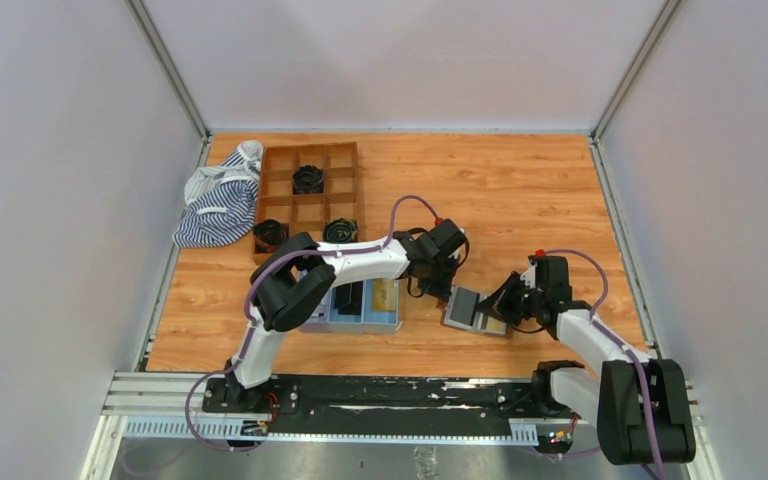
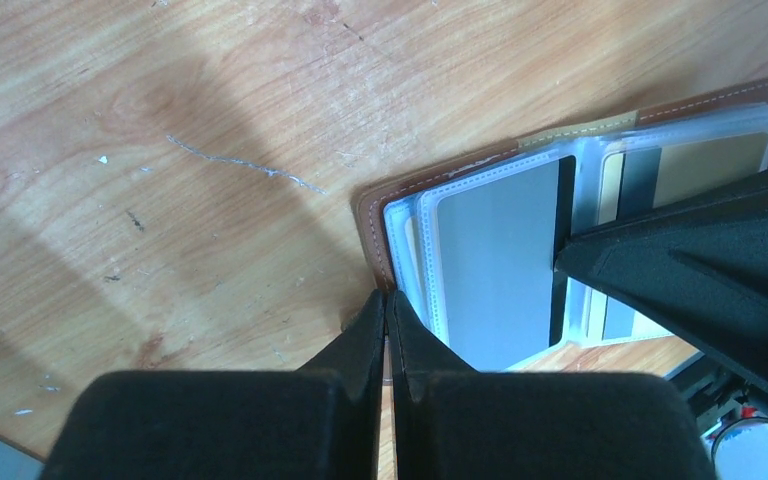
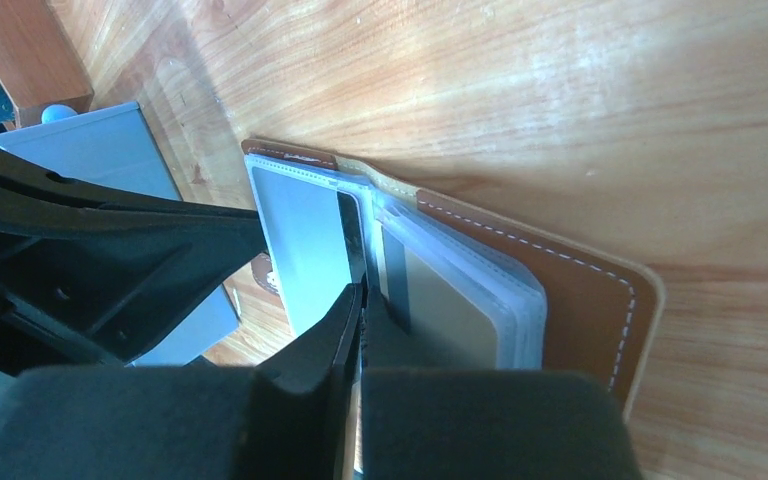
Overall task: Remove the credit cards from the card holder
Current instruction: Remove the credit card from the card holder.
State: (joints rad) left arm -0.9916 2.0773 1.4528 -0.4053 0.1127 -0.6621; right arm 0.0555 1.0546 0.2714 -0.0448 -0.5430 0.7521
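I'm pressing my left gripper shut at the open card holder's brown edge, my right gripper shut over its clear sleeves. It's lying flat on the table, just beside the blue tray.

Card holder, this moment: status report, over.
Jaws shut, left gripper and right gripper, tips at the open brown leather card holder. In clear sleeves: grey card and others. Close on its left, blue plastic tray.
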